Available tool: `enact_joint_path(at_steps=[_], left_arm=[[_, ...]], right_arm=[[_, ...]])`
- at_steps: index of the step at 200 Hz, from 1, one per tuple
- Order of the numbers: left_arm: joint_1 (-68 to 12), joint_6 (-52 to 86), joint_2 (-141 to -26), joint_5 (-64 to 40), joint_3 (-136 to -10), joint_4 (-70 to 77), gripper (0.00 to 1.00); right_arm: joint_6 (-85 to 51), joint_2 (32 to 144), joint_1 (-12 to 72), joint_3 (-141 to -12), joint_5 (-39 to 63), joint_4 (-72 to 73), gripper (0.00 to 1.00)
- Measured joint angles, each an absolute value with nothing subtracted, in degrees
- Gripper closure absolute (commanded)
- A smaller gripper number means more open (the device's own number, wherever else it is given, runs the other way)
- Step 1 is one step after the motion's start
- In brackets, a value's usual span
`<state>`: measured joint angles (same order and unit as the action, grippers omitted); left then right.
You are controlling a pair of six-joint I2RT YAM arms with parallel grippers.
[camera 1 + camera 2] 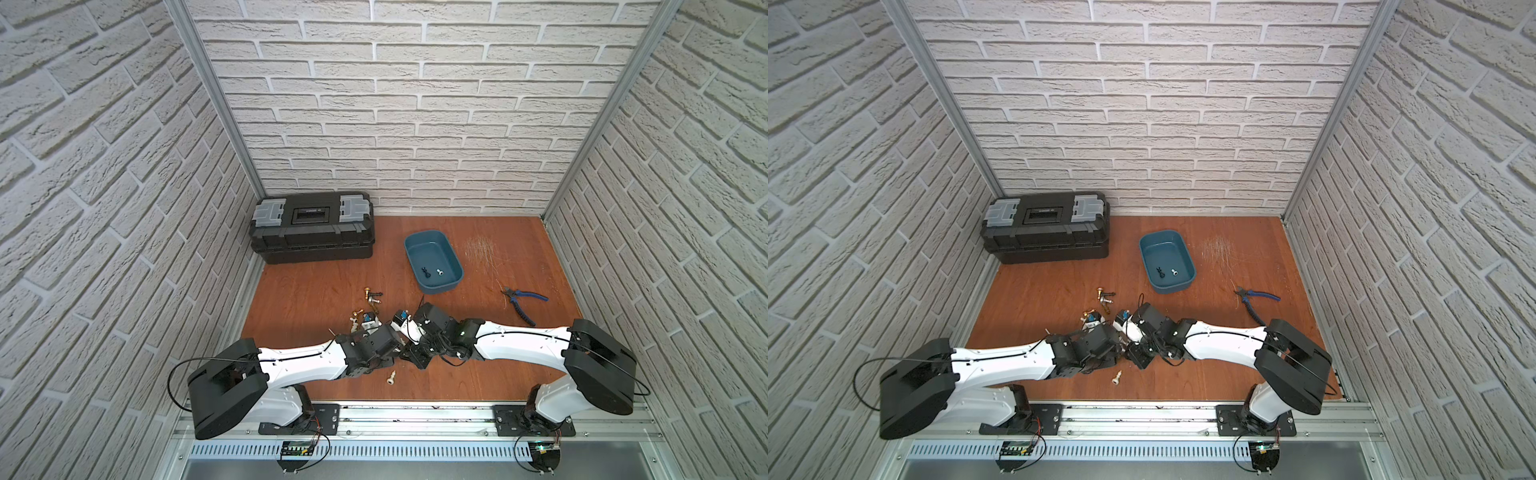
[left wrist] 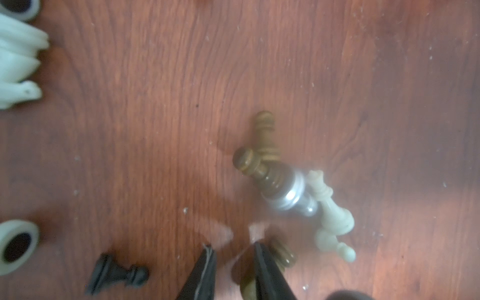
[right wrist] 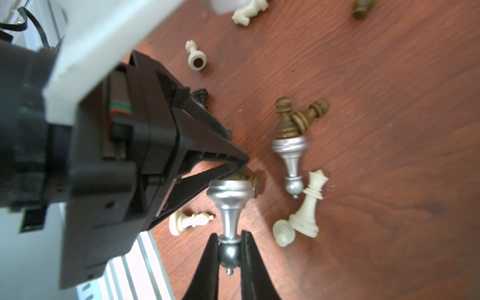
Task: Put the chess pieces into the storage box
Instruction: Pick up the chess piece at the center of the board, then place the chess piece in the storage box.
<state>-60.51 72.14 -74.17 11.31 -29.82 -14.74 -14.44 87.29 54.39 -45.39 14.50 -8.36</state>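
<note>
The teal storage box (image 1: 440, 287) (image 1: 1173, 287) stands right of centre at the back, with a black piece (image 1: 424, 272) and a white piece (image 1: 439, 272) inside. Both arms meet over a cluster of fallen chess pieces. My right gripper (image 3: 229, 233) is shut on the head of a silver piece (image 3: 228, 205). My left gripper (image 2: 232, 246) hovers just beside it, its jaws slightly apart. A gold piece (image 2: 285, 255) lies under one finger. Close by lie two gold pieces (image 3: 293, 119), another silver piece (image 3: 291, 161), a white queen (image 3: 309, 205) and a black pawn (image 2: 117, 272).
A black toolbox (image 1: 313, 226) sits at the back left. Blue-handled pliers (image 1: 523, 301) lie at the right. More gold and silver pieces (image 1: 372, 295) lie beyond the arms. A white piece (image 1: 391, 377) lies near the front edge.
</note>
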Motion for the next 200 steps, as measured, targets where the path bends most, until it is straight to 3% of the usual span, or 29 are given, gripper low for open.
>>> enact_joint_path(at_steps=[38,75,125,151,200], left_arm=[[-60.51,71.64,-71.4,12.21,-29.82,-17.78,0.67],[-60.51,70.02,-65.6,14.37,-30.72,-21.96,0.65],[-60.51,69.49,-61.73,15.59,-30.98,-26.44,0.61],[-60.51,68.93,-61.78,15.68,-32.56,-28.84,0.59],[-61.54,67.53,-63.55,15.77,-36.84,-31.64,0.52]], right_arm=[[-14.09,85.89,51.9,-49.36,11.03,-14.15,0.95],[-11.75,86.94,43.35,-59.09,6.26,-18.98,0.94],[-10.22,101.97,29.21,-76.14,2.57,-20.4,0.94],[-9.93,111.66,25.3,-84.71,1.61,-22.28,0.9],[-9.06,120.88,22.39,-93.67,1.02,-26.17,0.67]])
